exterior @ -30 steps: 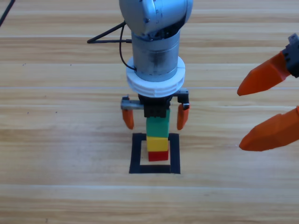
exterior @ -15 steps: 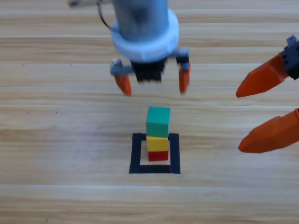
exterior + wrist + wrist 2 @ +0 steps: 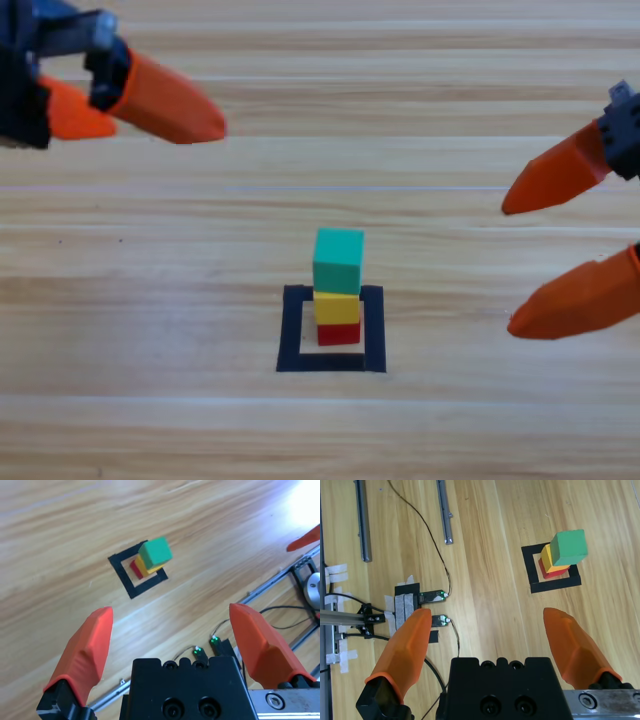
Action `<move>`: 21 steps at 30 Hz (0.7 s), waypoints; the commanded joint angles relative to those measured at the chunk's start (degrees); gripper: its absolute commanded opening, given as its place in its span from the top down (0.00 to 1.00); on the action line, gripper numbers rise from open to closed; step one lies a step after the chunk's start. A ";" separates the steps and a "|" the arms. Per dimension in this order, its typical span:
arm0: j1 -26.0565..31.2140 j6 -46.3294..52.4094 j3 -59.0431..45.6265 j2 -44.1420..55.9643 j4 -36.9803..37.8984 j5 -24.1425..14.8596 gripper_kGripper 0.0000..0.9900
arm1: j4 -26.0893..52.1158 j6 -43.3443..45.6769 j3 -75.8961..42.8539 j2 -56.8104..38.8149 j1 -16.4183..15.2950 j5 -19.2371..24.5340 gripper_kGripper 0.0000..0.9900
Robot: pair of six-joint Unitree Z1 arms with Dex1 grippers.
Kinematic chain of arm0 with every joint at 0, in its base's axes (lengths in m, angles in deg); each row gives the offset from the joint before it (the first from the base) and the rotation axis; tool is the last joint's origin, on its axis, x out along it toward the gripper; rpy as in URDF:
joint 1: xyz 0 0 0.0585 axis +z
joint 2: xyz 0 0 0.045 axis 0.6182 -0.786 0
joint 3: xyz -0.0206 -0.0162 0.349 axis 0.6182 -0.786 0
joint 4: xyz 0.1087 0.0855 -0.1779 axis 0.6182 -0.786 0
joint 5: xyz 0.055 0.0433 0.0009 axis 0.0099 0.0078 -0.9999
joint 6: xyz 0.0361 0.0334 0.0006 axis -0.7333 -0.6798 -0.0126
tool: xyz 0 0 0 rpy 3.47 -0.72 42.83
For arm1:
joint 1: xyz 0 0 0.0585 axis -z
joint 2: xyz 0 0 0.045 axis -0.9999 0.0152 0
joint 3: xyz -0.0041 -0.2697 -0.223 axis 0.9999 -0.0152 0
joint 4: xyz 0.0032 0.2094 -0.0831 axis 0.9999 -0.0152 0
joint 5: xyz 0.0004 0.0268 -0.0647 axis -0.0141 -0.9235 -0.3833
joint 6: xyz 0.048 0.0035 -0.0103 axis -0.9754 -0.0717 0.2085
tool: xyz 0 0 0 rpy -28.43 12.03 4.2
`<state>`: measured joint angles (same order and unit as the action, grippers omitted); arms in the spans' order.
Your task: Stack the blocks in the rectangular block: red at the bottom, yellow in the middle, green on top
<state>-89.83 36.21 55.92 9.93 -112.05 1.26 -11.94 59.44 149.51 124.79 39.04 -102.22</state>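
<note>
Inside the black tape square stands a stack of three cubes: the red cube at the bottom, the yellow cube on it, the green cube on top, turned slightly. No gripper touches the stack. My left gripper hangs open and empty at the upper left, far from it. At the right edge my right gripper is open and empty too. The left wrist view shows the green cube, tape square and left gripper. In the right wrist view are the green cube, tape square and right gripper.
Metal rails lie along the table's edge, with cables and small taped boards with green lights beside them. Another rail and the right gripper's orange jaw tip show in the left wrist view.
The left gripper, open around the green cube a second ago, has lifted off and swung away to the upper left. The stack stays in the square. The right gripper has held still.
</note>
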 commanded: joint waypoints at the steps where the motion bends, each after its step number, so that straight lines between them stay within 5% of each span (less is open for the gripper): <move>1: -14.63 -1.22 0.11 -6.92 1.31 -6.28 0.00 | 2.16 -0.74 -0.52 3.20 -4.05 1.53 0.01; 11: -15.68 -0.07 -0.41 -10.17 1.57 -7.60 0.00 | 0.67 -1.53 3.52 3.20 -8.53 4.78 0.01; 21: -15.68 1.42 -1.12 -9.73 1.48 -8.13 0.00 | 0.67 -1.35 2.46 3.29 -8.71 6.19 0.01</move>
<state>-104.12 36.67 56.47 0.63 -110.66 -6.01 -11.95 57.89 153.21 124.91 31.82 -97.00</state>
